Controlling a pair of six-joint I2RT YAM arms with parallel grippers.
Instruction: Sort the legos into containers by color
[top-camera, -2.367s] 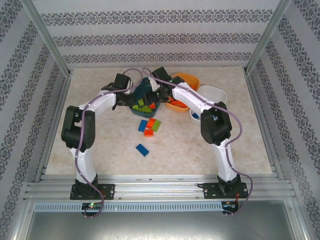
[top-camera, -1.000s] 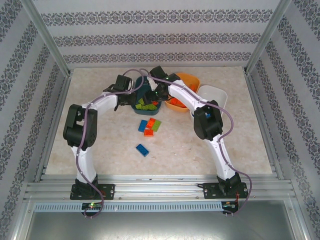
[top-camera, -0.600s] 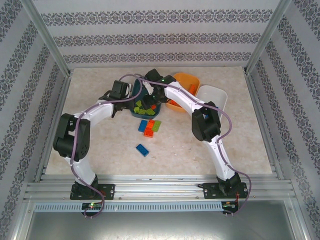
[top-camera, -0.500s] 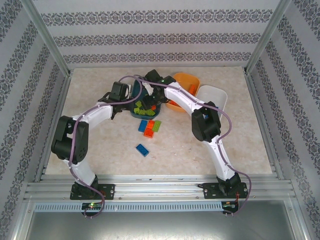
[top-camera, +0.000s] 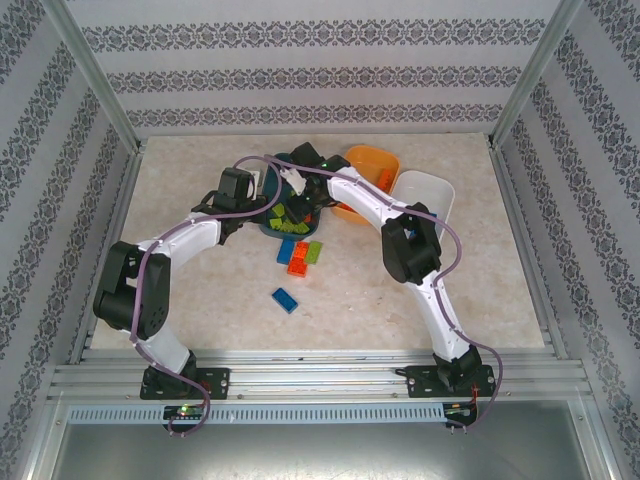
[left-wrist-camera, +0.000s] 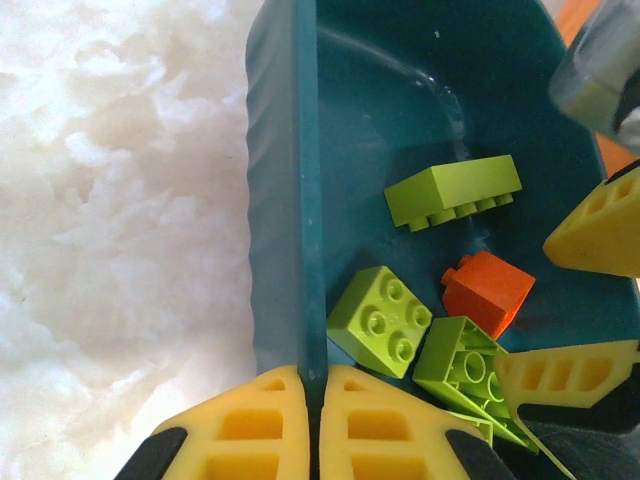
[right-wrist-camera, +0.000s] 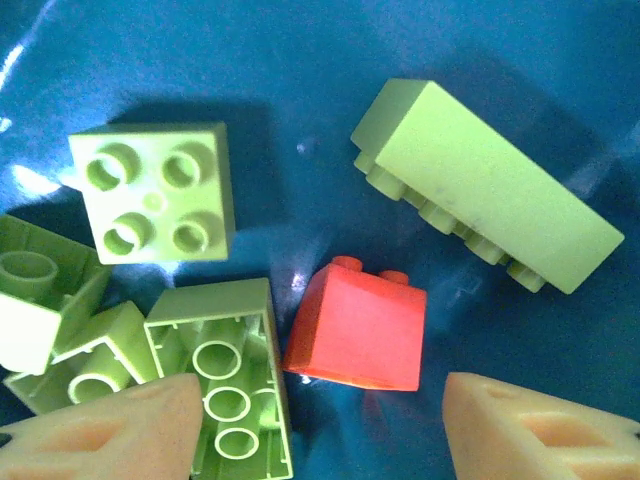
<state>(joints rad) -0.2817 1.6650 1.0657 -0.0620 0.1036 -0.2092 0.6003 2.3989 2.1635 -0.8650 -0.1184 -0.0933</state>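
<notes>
The dark teal tray (left-wrist-camera: 400, 120) holds several lime green bricks (right-wrist-camera: 152, 193) and one orange-red brick (right-wrist-camera: 358, 328). My left gripper (left-wrist-camera: 312, 385) is shut on the tray's left wall, one yellow finger inside and one outside. My right gripper (right-wrist-camera: 325, 420) hangs open low inside the tray, its fingers (right-wrist-camera: 110, 430) either side of the orange-red brick and not touching it. A long green brick (right-wrist-camera: 487, 198) lies on its side beyond it. In the top view both grippers meet over the teal tray (top-camera: 270, 224), left gripper (top-camera: 250, 205) and right gripper (top-camera: 300, 205).
The orange tray (top-camera: 375, 162) and white tray (top-camera: 428, 188) stand right of the teal one. On the table in front lie a blue brick (top-camera: 286, 250), two orange bricks (top-camera: 298, 263), a green brick (top-camera: 314, 251) and another blue brick (top-camera: 285, 299).
My right gripper has moved down into the teal tray. My left arm's elbow has swung out to the left and lower, its gripper staying at the tray's left wall.
</notes>
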